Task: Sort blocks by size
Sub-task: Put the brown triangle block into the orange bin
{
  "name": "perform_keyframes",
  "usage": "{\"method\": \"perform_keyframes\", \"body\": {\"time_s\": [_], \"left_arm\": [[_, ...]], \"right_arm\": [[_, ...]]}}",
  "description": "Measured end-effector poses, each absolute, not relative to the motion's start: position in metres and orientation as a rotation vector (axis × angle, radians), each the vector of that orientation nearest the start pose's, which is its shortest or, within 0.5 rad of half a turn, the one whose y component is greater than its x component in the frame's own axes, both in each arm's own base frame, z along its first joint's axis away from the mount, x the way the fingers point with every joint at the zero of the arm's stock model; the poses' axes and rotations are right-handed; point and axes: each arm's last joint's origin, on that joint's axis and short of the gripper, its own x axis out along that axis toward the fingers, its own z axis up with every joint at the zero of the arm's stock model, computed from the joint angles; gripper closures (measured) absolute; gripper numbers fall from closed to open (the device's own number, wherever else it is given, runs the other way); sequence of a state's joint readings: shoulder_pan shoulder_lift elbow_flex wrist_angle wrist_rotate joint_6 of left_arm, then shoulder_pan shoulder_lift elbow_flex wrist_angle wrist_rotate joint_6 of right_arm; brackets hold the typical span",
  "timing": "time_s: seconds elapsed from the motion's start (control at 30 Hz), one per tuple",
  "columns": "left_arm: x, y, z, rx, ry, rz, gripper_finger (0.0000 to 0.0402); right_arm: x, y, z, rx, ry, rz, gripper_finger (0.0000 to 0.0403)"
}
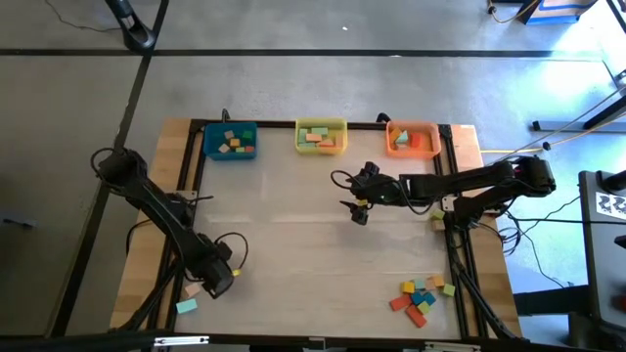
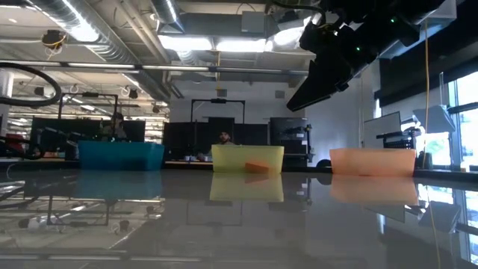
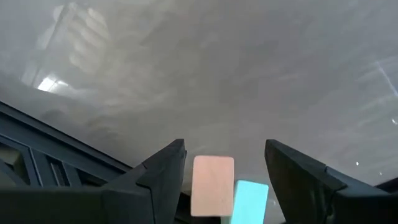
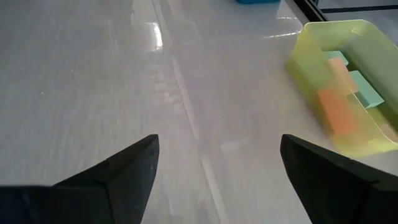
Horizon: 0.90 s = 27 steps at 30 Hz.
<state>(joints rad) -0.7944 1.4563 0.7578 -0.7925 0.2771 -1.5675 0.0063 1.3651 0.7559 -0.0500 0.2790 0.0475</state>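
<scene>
Blue [image 1: 231, 142], yellow [image 1: 321, 136] and orange [image 1: 412, 139] plastic bins each hold blocks; a pile of mixed small blocks [image 1: 421, 294] waits near the surface's right front corner, so roughly half remains; the left tool [image 1: 217, 282], spread, hovers over a tan block [image 3: 212, 185]; the right tool [image 1: 356, 202], spread, is empty

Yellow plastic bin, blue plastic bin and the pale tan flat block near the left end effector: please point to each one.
yellow plastic bin [image 1: 339, 125], high view, right rim.
blue plastic bin [image 1: 207, 143], high view, left wall.
pale tan flat block [image 3: 212, 185], left wrist view, top face.

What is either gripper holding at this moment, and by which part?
Nothing is held. The left gripper is open above a tan block and a teal block, not clamping either. The right gripper is open over bare table.
</scene>
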Motion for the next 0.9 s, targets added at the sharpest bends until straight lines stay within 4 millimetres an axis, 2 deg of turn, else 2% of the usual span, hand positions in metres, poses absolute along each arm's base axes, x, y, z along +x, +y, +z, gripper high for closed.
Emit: {"method": "perform_keyframes", "body": {"time_s": [0.37,0.67,0.9], "left_arm": [[0.153,-0.165,0.159,-0.784,1.710,0.461,0.0194],[0.146,-0.167,0.159,-0.741,1.747,0.462,0.0194],[0.136,-0.174,0.152,-0.781,1.801,0.446,0.0194]], "right_arm": [[0.277,-0.006,0.212,-0.048,0.648,-0.278,0.0070],[0.277,-0.006,0.212,-0.048,0.648,-0.276,0.0070],[0.277,-0.006,0.212,-0.048,0.649,-0.276,0.0070]]}}
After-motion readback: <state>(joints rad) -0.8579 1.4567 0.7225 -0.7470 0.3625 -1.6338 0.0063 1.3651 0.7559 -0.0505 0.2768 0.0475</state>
